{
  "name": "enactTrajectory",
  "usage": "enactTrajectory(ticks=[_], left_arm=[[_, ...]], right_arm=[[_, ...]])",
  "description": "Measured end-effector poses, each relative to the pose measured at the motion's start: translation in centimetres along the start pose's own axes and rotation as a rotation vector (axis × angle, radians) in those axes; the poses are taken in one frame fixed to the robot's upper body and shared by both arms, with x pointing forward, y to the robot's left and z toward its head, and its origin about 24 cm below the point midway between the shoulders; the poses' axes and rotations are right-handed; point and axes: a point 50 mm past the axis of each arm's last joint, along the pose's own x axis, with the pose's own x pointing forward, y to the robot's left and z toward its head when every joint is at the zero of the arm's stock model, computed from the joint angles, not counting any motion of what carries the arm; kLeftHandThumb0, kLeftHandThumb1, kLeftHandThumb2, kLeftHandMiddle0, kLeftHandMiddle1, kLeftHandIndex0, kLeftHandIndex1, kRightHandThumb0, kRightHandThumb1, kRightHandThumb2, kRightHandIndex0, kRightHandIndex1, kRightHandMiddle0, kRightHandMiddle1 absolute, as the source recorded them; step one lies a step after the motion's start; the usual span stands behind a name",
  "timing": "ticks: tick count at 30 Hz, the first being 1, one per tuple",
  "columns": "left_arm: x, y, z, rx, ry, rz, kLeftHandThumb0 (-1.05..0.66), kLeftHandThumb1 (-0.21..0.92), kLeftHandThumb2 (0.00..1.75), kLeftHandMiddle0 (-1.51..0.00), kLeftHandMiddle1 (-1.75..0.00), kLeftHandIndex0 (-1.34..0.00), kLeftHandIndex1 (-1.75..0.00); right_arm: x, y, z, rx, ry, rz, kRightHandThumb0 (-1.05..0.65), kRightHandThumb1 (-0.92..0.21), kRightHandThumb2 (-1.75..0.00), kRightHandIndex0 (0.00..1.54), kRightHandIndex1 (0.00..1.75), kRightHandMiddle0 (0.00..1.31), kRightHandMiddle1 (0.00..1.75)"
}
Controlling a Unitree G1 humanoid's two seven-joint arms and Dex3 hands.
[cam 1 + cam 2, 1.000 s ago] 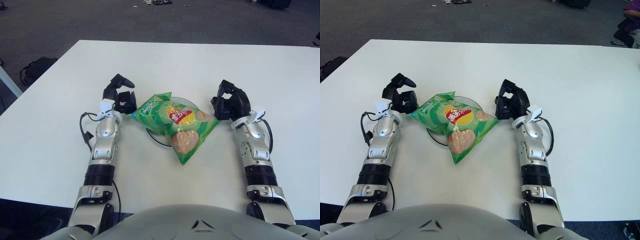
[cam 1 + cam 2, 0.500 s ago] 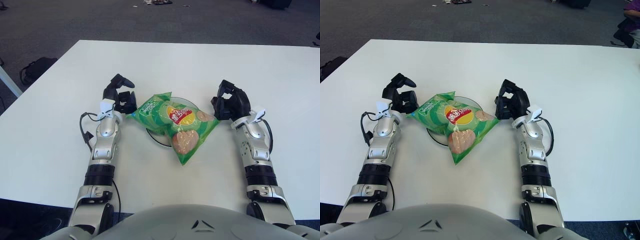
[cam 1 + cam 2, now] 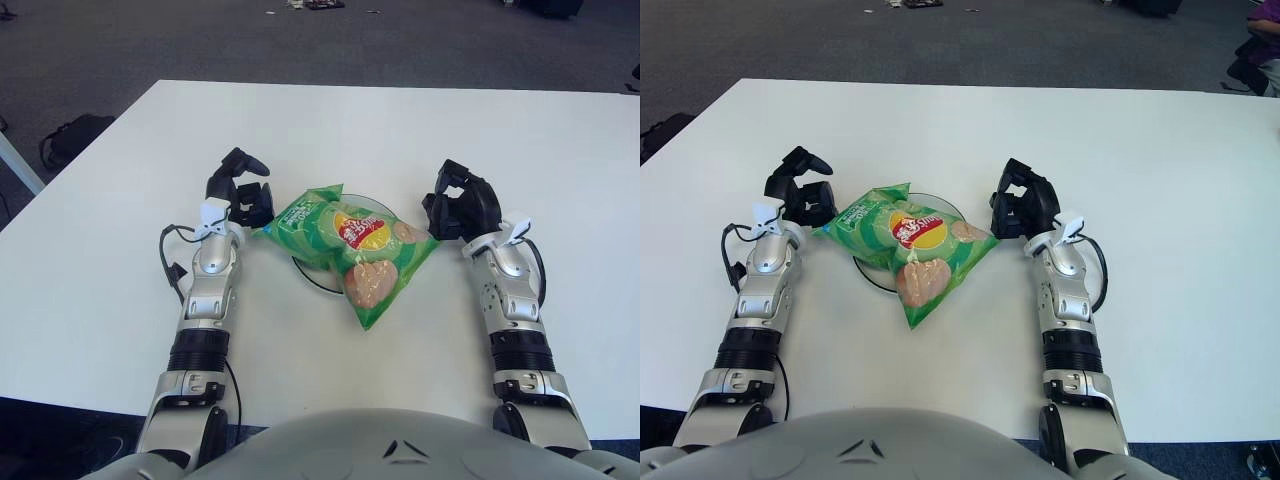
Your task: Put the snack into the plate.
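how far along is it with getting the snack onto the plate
Looks essentially done: the green snack bag lies across the plate, whose rim shows at its near-left edge. Nothing is in hand: the left hand sits beside the bag's left corner, the right hand by its right corner, neither gripping it. Left: perhaps only pulling the arms back.

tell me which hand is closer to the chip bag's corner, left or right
Neither is clearly closer: the left hand's fingers sit right against the green snack bag's corner. The right hand's fingers also sit right at the bag's other corner.
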Motion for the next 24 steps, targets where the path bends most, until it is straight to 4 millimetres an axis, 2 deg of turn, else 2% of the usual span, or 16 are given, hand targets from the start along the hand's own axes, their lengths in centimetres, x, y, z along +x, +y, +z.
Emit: enactTrajectory(ticks=[24], left_arm=[[0.00, -0.04, 0.02, 0.001, -0.001, -0.003, -0.50, 0.26, 1.39, -1.41, -1.75, -0.66, -1.75]], right_arm=[[0.02, -0.01, 0.07, 0.000, 0.000, -0.009, -0.56, -0.15, -1.53, 1.36, 1.75, 0.76, 1.75]])
